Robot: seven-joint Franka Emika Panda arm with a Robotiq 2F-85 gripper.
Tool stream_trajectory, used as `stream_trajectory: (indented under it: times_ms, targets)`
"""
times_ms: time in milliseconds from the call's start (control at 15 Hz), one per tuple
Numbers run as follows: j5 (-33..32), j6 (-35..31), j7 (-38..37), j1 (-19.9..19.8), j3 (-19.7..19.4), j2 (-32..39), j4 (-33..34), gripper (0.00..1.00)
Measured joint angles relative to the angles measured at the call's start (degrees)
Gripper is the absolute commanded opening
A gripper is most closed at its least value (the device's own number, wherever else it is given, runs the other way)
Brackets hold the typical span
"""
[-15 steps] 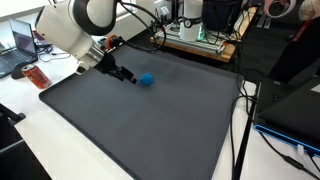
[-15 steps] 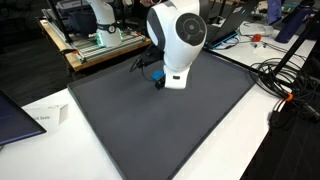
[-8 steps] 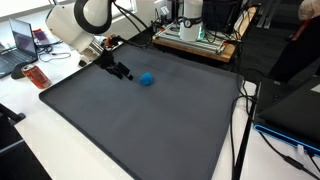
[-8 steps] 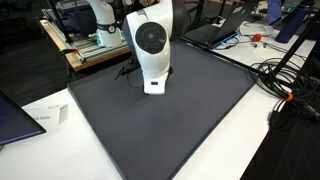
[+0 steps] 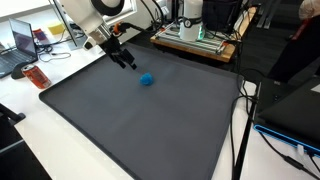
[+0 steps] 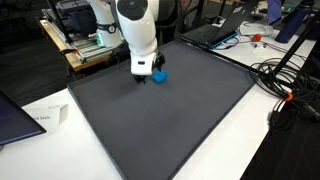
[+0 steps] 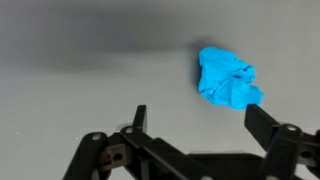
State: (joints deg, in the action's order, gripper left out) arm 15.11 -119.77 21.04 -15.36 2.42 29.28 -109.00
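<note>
Charcoal-grey mat (image 5: pixel 150 120) covers most of a white table (image 5: pixel 45 140). Over its far side a white Panda arm (image 5: pixel 95 15) carries its black gripper (image 5: pixel 124 60) clear of the surface, jaws wide apart and empty. A small blue wad (image 5: pixel 146 79) lies on the mat just beside the gripper, not touching it. In the wrist view the blue wad (image 7: pixel 229 78) sits off-centre, nearer one finger (image 7: pixel 265 128) than the middle of the gap.

That offset looks like the main hazard. A straight drop from this pose would probably land that finger on or against the wad, shoving it aside or catching only a fold. The mat looks smooth, so so light a thing could skid ahead of a closing finger. Too deep a descent would press the fingertips into the mat. The wad looks soft, so it may simply squash and slip out of a loose grip.

The mat is flat, matte and rectangular, with an even surface. The arm's shells are rounded and glossy. The gripper is an angular black linkage of bars ending in flat fingers. The wad is crumpled and creased into an irregular lump; whether it is paper, cloth or foil cannot be told.
</note>
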Motion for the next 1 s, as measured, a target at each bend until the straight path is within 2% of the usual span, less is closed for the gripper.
stream_trajectory:
  times_ms: [267,600,1000]
  targets:
    - [1.65,-4.84,0.43,0.02,-0.16,-6.24,-7.81,1.0]
    - [12.15,-10.54,7.3,-0.73,-0.15,-9.89,-15.08,1.0]
    - [22.79,-12.19,17.0,-3.02,-0.95,-10.43,-19.49,1.0]
